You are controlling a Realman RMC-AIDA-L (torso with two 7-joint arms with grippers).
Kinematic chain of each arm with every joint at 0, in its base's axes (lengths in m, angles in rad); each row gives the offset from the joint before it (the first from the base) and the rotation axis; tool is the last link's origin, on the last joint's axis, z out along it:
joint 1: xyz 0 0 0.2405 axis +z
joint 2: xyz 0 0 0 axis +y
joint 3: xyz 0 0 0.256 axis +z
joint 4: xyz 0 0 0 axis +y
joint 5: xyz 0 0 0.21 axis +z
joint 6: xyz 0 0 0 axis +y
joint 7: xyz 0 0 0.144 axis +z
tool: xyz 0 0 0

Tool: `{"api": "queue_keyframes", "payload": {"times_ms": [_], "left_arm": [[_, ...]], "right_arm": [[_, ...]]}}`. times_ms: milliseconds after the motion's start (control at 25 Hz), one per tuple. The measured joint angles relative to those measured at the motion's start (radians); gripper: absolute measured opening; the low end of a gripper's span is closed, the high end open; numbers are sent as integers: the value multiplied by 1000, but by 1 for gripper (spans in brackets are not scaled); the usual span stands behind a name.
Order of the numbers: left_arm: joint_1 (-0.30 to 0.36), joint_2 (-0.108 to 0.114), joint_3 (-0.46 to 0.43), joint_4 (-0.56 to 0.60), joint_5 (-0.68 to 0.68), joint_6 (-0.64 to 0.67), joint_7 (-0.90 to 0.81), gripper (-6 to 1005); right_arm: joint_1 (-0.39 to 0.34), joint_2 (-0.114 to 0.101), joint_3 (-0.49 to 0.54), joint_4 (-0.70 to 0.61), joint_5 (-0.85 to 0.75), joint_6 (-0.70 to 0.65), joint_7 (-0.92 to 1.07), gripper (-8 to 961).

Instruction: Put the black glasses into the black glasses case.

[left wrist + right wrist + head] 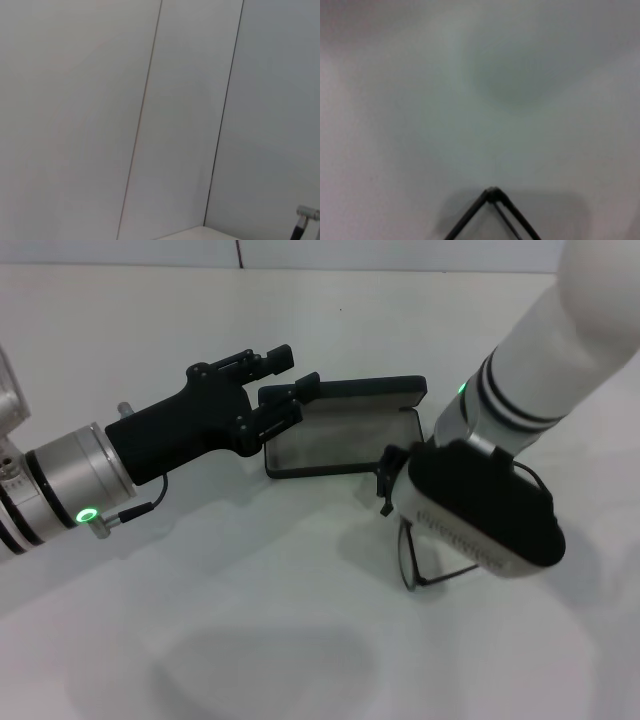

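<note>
The black glasses [425, 558] lie on the white counter [250, 630] just in front of the open black glasses case [345, 435], mostly hidden beneath the right end effector [392, 480], whose finger state I cannot tell. They look light, thin and springy, easily bent at the hinges, so the frame front or bridge seems the safest hold, not a lens. One visible lens stands roughly upright, and the frame's long axis seems to run front to back, across the case's left-right length. The left end effector [285, 390] hovers well above the case's left end, fingers narrowly parted
</note>
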Motion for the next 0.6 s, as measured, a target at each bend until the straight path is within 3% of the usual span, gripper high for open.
{"api": "queue_keyframes", "payload": {"times_ms": [120,280,400,600], "left_arm": [[1,1,0,0,0,0,-2,505],[3,1,0,0,0,0,-4,505],[3,2,0,1,0,0,-6,506],[-2,8,0,1,0,16,-6,506]], "right_arm": [[-4,-1,65,-12,-2,-44,-1,300],[-34,-4,285,-43,18,-178,-28,166],[-105,-7,477,-102,58,-252,-71,123],[-266,-8,662,-201,212,-214,-90,107]]}}
